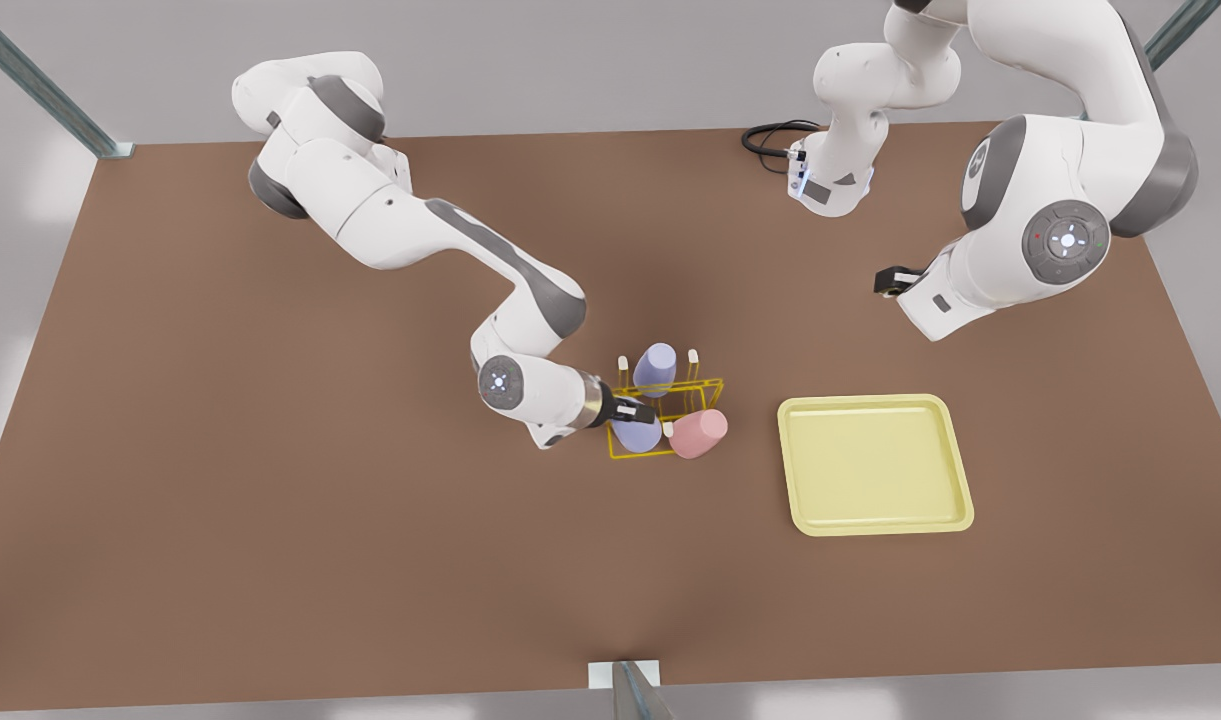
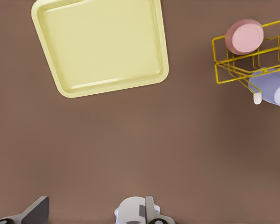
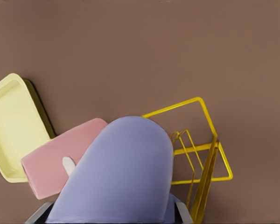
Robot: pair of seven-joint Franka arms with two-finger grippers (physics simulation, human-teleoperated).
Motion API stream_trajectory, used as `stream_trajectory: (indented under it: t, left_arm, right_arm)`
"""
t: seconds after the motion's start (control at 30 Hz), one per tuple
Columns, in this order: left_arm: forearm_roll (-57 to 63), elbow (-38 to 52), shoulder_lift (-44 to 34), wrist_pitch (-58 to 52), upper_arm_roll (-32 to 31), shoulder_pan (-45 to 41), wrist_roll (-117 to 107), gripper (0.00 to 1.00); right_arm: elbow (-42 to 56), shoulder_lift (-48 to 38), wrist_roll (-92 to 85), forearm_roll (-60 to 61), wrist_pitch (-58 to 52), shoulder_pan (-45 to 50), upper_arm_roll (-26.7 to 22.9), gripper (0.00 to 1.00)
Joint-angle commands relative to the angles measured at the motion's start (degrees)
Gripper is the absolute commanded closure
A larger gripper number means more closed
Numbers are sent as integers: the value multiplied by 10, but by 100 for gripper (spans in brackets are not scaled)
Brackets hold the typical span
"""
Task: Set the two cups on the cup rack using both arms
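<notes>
At the table's middle stands the yellow wire cup rack (image 1: 705, 385) (image 3: 210, 140) (image 2: 224, 60). The pink cup (image 1: 698, 433) (image 2: 244, 36) (image 3: 60, 158) lies tilted over a peg at the rack's near corner. Beside it, on the front view's left, my right gripper (image 1: 638, 412) is shut on a lavender cup (image 1: 637, 434) (image 3: 121, 177), with its fingertips (image 3: 183, 212) against the cup's sides at the rack's edge. A second lavender cup (image 1: 655, 365) (image 2: 270, 88) sits on a back peg. My left gripper (image 1: 892, 280) waits raised at the front view's right, away from the rack.
A flat pale-yellow tray (image 1: 875, 465) (image 2: 102, 42) (image 3: 9, 126) lies on the brown table (image 1: 270, 500), on the front view's right of the rack. A black cable (image 1: 770, 135) loops at the far edge.
</notes>
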Motion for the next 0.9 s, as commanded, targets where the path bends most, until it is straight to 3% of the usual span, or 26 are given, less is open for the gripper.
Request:
stream_trajectory:
  t: [0.0, 0.07, 0.13, 0.17, 0.23, 0.3, 0.37, 0.43, 0.47, 0.53, 0.67, 0.73, 0.87]
  left_arm:
    - [1, 0, -1, -1, 0, 0, -5, 0]
    - [1, 0, 0, -1, 0, 0, -5, 0]
    - [1, 0, 0, 0, 0, 0, -5, 0]
    - [2, 0, 0, 1, 0, 0, -4, 0]
    - [2, 0, 1, 1, 0, 0, -4, 0]
    - [2, 0, 2, 2, 1, 0, -4, 0]
    - [2, 0, 3, 3, 1, 1, -4, 0]
    - [1, 1, 4, 2, 1, 1, -4, 0]
    - [1, 7, 4, 2, 2, 1, -4, 0]
    - [0, 9, 5, 2, 2, 1, -5, 0]
    - [0, 28, 10, 0, 4, 2, -2, 0]
    - [2, 29, 9, 0, 5, 8, 0, 0]
    - [-2, 29, 8, -7, 5, 23, 1, 0]
  right_arm:
    - [7, -4, 78, 4, -19, -19, 17, 0]
    - [23, -29, 75, 4, -68, -41, 20, 0]
    - [23, -48, 77, -16, -89, -83, 60, 0]
    - [20, -57, 77, -97, -124, -85, 61, 0]
    - [24, -66, 44, -227, -238, -118, 59, 0]
    - [15, -59, -52, -312, -283, -175, 43, 0]
    - [25, -69, -153, -339, -323, -201, 16, 0]
    - [26, -164, -202, -314, -404, -206, 17, 0]
    - [25, -225, -240, -251, -452, -204, -7, 0]
    - [14, -323, -340, -94, -488, -120, -201, 0]
    - [-98, -478, -350, -102, -509, -121, -221, 0]
    - [-145, -491, -403, -97, -500, -119, -255, 0]
    - [-157, -492, -417, -101, -503, -119, -266, 0]
